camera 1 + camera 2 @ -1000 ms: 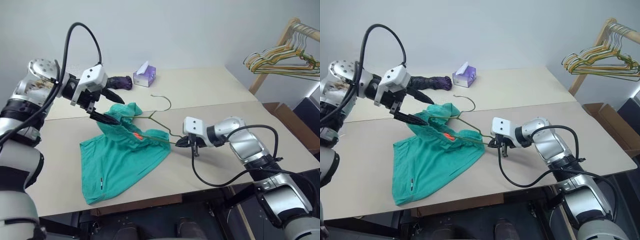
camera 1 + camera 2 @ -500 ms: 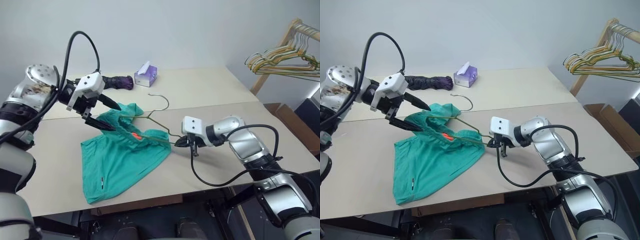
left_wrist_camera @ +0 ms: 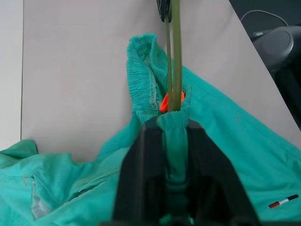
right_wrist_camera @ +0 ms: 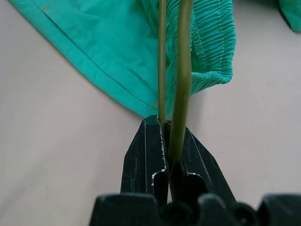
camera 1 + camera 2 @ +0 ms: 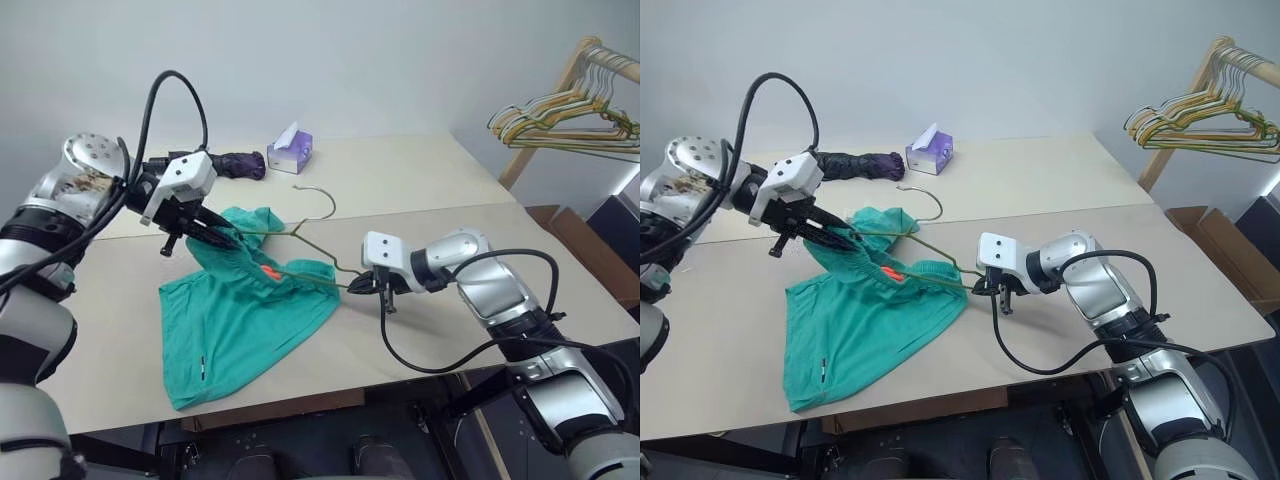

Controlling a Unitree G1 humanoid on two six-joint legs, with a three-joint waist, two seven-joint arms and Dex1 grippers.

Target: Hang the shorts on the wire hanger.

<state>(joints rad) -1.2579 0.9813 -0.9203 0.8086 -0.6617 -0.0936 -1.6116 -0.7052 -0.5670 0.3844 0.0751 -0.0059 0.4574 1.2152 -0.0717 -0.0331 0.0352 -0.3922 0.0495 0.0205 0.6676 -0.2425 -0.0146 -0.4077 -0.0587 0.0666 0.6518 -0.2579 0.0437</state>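
**Both claws clamped: left on the waistband, right on the hanger corner**

Left gripper [image 3: 173, 123]: fingers pinched together on a bunched fold of the elastic waistband of the shorts [image 5: 245, 320]. In the left wrist view the cloth is squeezed up between the two black fingers [image 3: 141, 174], and the hanger wire runs away from the grip straight ahead. A second ago these fingers stood wide apart on either side of the waistband; they have since come together on it.

Right gripper [image 4: 171, 141]: clenched on the wire hanger [image 5: 310, 255] at its right-hand corner, where two strands of wire converge. Right wrist view shows both strands entering between the fingertips. No change in this grip over the last second.

Hanger: held tilted above the table [image 5: 440, 180], hook [image 5: 318, 200] up and toward the far side, one arm threaded into the waistband opening. An orange patch [image 5: 271, 271] shows inside the waistband next to the wire.

Shorts: waistband end lifted off the table between the two grippers; the legs trail down and lie flat on the near part of the table, small white tag [image 5: 203, 366] toward the near edge.

Also on the table, far side: a purple tissue box [image 5: 289, 150] and a dark rolled item [image 5: 236, 163], both well apart from the shorts. A wooden rack [image 5: 545, 115] at the right carries bunched coloured hangers [image 5: 560, 120].
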